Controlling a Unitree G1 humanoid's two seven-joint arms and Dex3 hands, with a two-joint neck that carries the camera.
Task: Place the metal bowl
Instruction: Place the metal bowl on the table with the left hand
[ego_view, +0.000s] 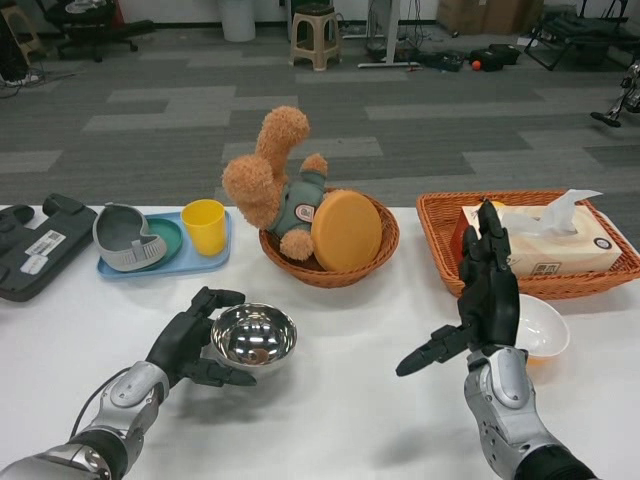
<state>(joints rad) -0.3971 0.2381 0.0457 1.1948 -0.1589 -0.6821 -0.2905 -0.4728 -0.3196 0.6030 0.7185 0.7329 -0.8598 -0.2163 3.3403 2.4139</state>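
The left hand (192, 343) cups the rim of the metal bowl (254, 335), a round, mirror-bright shell held above the smooth white worktop (330, 420). The right hand (484, 292) stands upright, fingers spread, holding nothing, beside a glossy white bowl (543, 327). Beyond, a fuzzy plush toy (272, 180) sits in a woven round basket (380, 255).
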